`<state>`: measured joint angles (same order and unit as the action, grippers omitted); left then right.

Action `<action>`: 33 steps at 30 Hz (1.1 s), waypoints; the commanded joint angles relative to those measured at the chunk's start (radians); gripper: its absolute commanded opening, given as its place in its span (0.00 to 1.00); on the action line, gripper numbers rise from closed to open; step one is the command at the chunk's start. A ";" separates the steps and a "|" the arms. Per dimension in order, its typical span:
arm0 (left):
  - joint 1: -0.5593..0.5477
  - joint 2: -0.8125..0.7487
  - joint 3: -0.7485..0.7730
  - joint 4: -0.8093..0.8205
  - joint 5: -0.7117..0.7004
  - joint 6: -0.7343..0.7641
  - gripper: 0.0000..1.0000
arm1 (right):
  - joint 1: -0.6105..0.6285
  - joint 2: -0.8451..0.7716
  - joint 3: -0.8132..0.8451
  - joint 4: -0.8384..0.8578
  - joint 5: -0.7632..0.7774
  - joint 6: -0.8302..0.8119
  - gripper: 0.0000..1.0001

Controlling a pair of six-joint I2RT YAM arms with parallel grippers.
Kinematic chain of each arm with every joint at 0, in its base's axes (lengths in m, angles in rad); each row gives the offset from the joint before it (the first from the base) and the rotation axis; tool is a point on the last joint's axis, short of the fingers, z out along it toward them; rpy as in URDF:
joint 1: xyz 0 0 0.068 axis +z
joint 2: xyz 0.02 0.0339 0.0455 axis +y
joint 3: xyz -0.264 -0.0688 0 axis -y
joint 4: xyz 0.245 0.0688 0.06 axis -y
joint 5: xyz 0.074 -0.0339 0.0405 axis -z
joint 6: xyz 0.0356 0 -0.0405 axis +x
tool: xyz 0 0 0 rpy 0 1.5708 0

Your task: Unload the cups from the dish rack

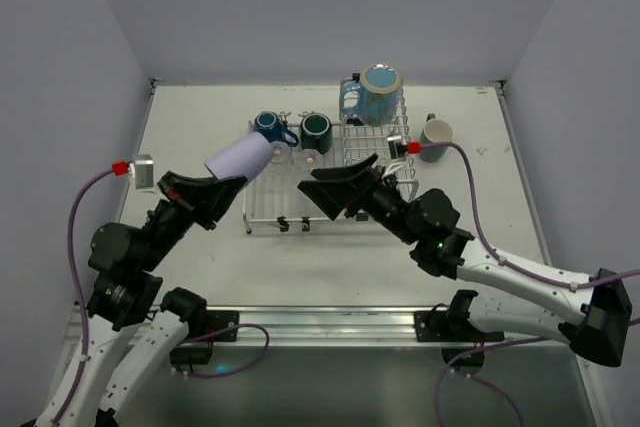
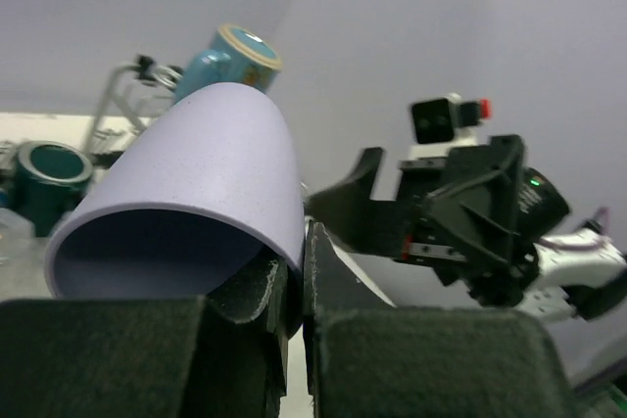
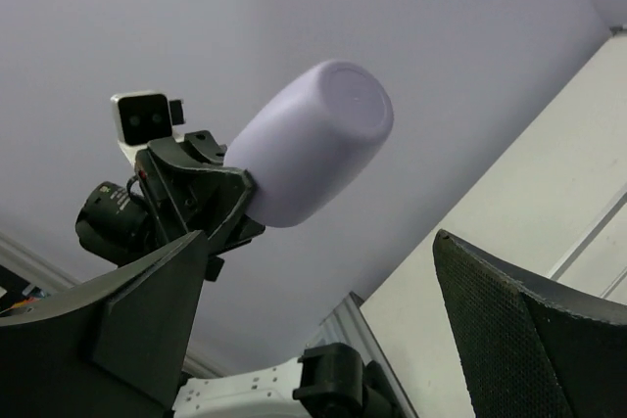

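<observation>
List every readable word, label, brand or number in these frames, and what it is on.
None can be read in any view. The lavender tumbler in the left claw is plain, the light-blue mug shows only a printed pattern, and the wrist camera bears no legible marking.

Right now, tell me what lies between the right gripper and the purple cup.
Nothing: the right wrist view shows only air between the right gripper and the purple cup.

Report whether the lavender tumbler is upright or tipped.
Tipped: the lavender tumbler, pinched by its rim in the left gripper, slants, base toward the dish rack.
</observation>
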<state>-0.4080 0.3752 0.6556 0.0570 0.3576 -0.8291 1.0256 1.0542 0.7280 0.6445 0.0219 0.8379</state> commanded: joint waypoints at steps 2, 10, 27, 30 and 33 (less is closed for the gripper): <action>0.006 0.104 0.252 -0.447 -0.281 0.278 0.00 | 0.002 -0.097 0.022 -0.075 0.116 -0.080 0.99; 0.008 0.520 0.548 -0.678 -0.678 0.407 0.00 | 0.004 -0.132 0.214 -0.556 0.049 -0.204 0.99; 0.408 1.220 0.831 -0.780 -0.514 0.504 0.00 | 0.139 -0.146 0.260 -0.847 -0.008 -0.270 0.99; 0.481 1.333 0.883 -0.809 -0.474 0.501 0.00 | 0.151 -0.143 0.245 -0.842 -0.014 -0.270 0.99; 0.526 1.421 0.933 -0.841 -0.491 0.505 0.00 | 0.165 -0.134 0.243 -0.842 -0.014 -0.286 0.99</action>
<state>0.0704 1.7573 1.5013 -0.7345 -0.1551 -0.3553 1.1744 0.9245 0.9733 -0.2054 0.0299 0.5831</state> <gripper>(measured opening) 0.049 0.990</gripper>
